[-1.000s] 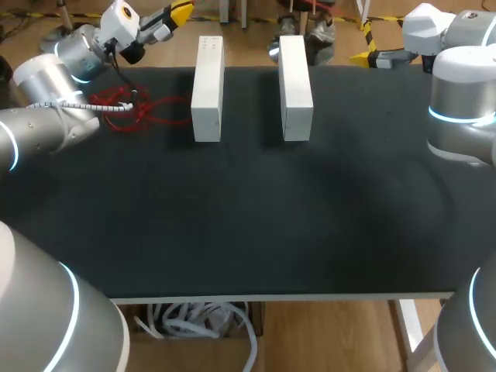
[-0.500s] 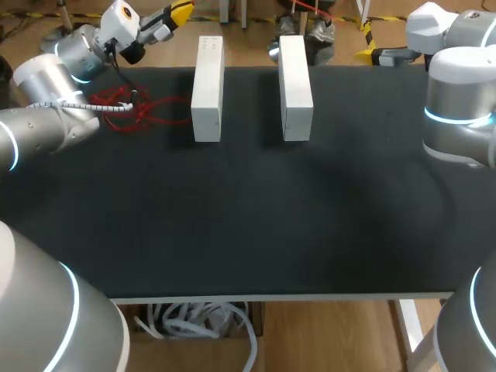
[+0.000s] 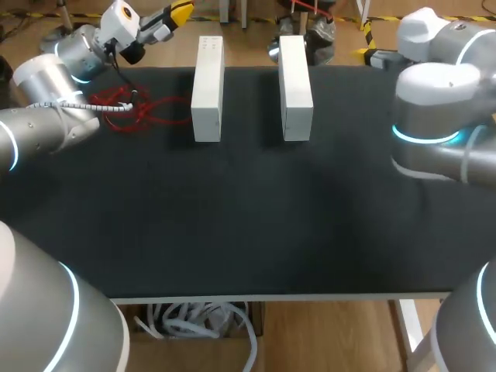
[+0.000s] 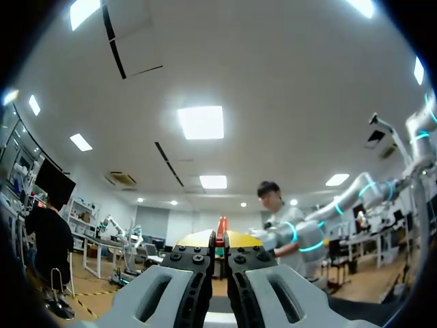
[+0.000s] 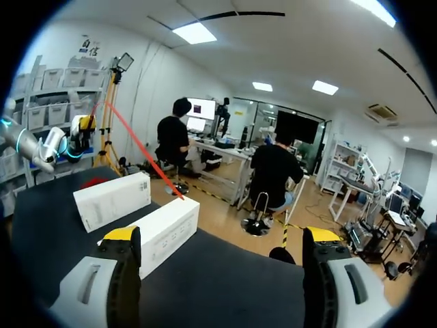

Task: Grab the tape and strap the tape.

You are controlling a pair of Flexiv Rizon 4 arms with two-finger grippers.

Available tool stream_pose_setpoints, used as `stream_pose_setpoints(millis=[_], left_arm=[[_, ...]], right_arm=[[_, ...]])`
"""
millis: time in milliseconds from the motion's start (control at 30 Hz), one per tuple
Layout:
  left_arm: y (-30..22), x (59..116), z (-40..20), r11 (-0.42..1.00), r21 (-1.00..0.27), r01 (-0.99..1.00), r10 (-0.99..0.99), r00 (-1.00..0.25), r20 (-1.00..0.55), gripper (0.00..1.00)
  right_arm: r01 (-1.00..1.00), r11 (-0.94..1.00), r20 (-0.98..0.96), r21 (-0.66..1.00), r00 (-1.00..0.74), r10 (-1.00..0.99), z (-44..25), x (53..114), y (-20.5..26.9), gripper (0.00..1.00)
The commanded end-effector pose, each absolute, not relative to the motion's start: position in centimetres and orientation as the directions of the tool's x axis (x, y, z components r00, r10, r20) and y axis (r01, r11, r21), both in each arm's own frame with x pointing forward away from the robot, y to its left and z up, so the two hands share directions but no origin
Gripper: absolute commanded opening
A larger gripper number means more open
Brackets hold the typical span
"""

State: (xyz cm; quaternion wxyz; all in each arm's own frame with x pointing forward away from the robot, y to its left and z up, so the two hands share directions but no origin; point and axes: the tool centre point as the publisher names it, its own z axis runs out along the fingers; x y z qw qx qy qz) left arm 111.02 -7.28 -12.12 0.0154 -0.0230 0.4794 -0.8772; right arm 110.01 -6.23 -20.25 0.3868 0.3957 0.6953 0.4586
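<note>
My left arm (image 3: 54,85) is up at the far left corner of the bench (image 3: 248,232), and the left end effector (image 3: 180,11) is hanging out past the far edge, off the black surface. On its wrist camera the two fingers are pinched narrow, almost together, with a red sliver (image 4: 221,229) showing in the slit at the tips, and that is the tape. The tape (image 3: 124,107) is a long red strip running from those tips through the air beyond the far edge; a loose red tangle is lying on the bench at the far left, just beside the left arm and well short of that end effector, with one loop trailing toward the left box (image 3: 208,89). That white box lies lengthwise at the far edge, and the right box (image 3: 295,89) lies parallel to it with a gap between them. My right arm (image 3: 438,116) comes in on the right, its big joint over the bench's right side. The right end effector (image 5: 222,239) is spread wide with nothing between the fingers. From its camera the right box sits just ahead of one finger, the left box lies beyond it, and the tape is a long red strip slanting down toward the right box's far end.
</note>
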Motion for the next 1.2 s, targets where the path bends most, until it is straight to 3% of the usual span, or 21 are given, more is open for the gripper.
stream_pose_setpoints(millis=[33, 867, 1200], left_arm=[[-7.3, 111.0, -12.1, -0.54, -0.842, 0.006, -0.051, -0.998, 0.026, 0.0], [-7.3, 111.0, -12.1, -0.54, -0.842, 0.006, -0.051, -0.998, 0.026, 0.0], [-7.3, 111.0, -12.1, -0.54, -0.842, 0.006, -0.051, -0.998, 0.026, 0.0]], right_arm=[[0.121, 0.242, -0.201, 0.963, -0.28, 0.939, -21.4, 109.9, -5.8, 1.0], [0.149, 0.246, -0.198, 0.958, -0.278, 0.94, -21.2, 110.1, -5.7, 1.0], [-0.094, -0.025, 0.006, 0.995, -0.197, 0.98, -20.6, 109.1, -5.7, 1.0]])
